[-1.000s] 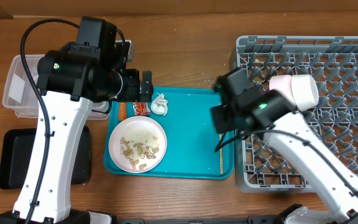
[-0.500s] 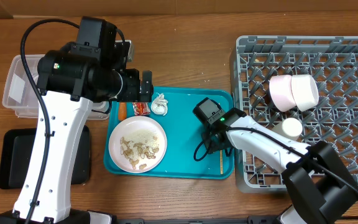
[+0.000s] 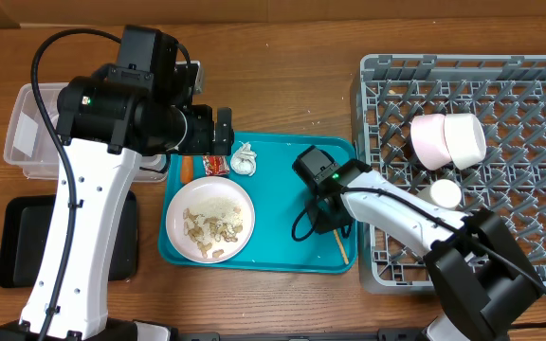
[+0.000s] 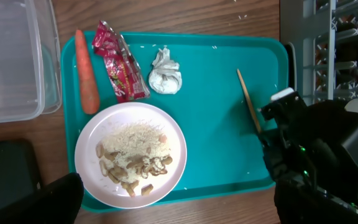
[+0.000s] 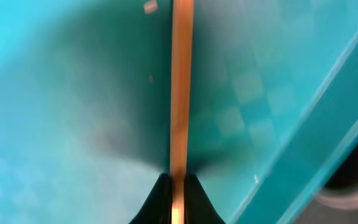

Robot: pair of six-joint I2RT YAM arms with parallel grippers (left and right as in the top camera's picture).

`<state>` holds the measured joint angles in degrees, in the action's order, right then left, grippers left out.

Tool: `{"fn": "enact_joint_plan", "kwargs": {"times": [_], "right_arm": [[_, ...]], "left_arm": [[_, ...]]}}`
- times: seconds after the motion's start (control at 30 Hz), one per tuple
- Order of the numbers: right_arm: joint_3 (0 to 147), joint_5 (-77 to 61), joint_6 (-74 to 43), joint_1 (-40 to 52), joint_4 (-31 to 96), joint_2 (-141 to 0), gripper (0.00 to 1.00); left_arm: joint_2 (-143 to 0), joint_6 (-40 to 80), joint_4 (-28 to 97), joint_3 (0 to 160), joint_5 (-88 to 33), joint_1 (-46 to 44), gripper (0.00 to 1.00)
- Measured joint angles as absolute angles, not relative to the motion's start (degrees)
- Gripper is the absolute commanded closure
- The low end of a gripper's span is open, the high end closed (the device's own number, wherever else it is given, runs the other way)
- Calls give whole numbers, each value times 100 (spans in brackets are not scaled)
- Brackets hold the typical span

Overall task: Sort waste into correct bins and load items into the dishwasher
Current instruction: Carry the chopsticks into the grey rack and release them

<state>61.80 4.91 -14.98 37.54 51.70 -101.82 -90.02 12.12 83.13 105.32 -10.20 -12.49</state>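
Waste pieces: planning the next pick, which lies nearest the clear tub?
The carrot, orange, along the tray's left edge; wrapper and tissue lie farther right.

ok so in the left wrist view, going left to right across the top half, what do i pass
clear tub → carrot → red wrapper → tissue ball → chopstick → grey dish rack

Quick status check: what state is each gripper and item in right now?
Right gripper, shut on a chopstick on the teal tray.
Left gripper, open, empty.
Plate, holds food scraps.
Carrot, lying on tray.
Wrapper, crinkled, on tray.
Tissue, crumpled, on tray.
Bowls, on their sides in the dish rack.
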Motion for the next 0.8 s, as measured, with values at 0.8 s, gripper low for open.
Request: {"fn": "enact_joint_plan", "kwargs": {"times": [0.8], "right_arm": [[7815, 1562, -1085, 1822, 6149, -8569, 96]], "left_arm": [[-9002, 1212, 8313, 10532, -1020, -1249, 0]]}}
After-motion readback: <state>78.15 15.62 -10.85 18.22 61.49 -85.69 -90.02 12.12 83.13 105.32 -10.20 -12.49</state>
